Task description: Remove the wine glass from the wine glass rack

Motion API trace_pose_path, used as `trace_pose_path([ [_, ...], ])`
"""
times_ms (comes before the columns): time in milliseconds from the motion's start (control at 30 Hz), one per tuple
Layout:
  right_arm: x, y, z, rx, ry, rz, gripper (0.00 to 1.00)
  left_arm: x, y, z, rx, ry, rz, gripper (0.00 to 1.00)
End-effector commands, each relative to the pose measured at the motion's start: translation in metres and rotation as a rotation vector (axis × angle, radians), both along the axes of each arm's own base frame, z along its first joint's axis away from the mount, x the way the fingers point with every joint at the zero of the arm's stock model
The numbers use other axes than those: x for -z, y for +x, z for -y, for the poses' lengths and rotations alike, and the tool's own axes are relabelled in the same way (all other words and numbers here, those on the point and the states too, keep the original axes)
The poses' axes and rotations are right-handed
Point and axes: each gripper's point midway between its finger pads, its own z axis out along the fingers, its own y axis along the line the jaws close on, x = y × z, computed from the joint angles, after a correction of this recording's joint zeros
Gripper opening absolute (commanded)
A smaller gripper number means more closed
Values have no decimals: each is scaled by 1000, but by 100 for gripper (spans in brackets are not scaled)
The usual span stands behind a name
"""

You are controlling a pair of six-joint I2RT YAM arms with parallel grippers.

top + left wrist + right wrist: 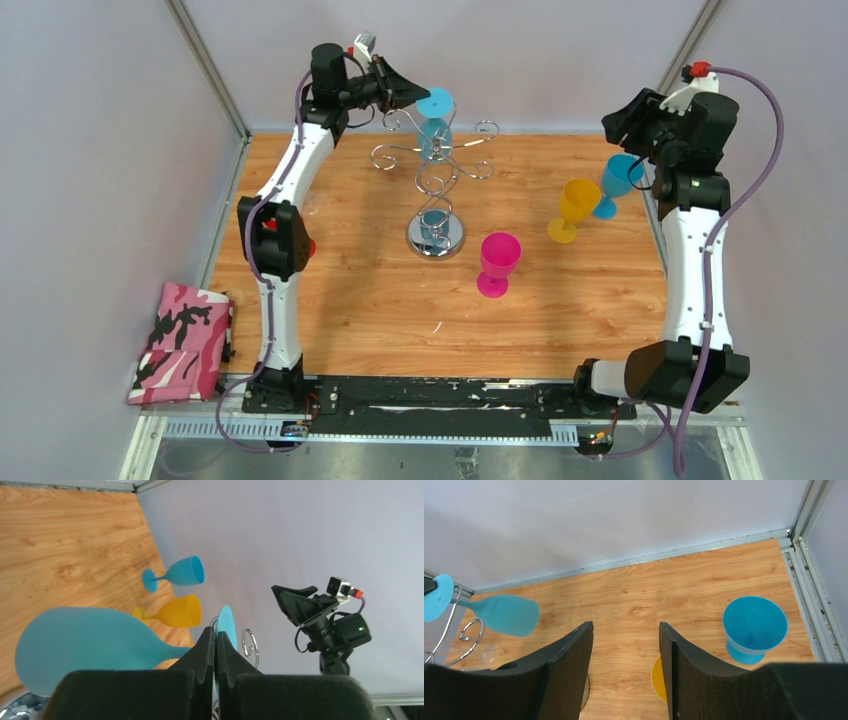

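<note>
The chrome wine glass rack [437, 190] stands at the back middle of the table on its round mirrored base. A light blue wine glass [436, 122] hangs upside down at the rack's top, foot up. My left gripper [408, 97] is shut on the edge of the glass's round foot [226, 625]; the bowl [85, 647] shows large to the left of the fingers. The glass also shows in the right wrist view [499, 614]. My right gripper [628, 128] is open and empty, held high over the right back of the table.
A pink glass [498, 262] stands right of the rack's base. A yellow glass [575, 208] and a blue glass [617, 184] stand at the back right under my right gripper. A pink camouflage cloth [184, 342] lies off the table's left edge.
</note>
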Motion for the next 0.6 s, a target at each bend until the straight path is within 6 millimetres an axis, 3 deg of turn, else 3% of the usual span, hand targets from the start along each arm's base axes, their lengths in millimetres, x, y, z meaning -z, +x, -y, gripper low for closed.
trace_pose_path([
  [0, -1, 5, -11, -47, 29, 11, 56, -34, -20, -3, 19, -72, -8, 0],
  [267, 5, 8, -16, -77, 55, 6, 56, -46, -34, -5, 22, -123, -29, 0],
  [567, 3, 7, -19, -90, 56, 18, 56, -31, -17, 8, 24, -135, -70, 0],
])
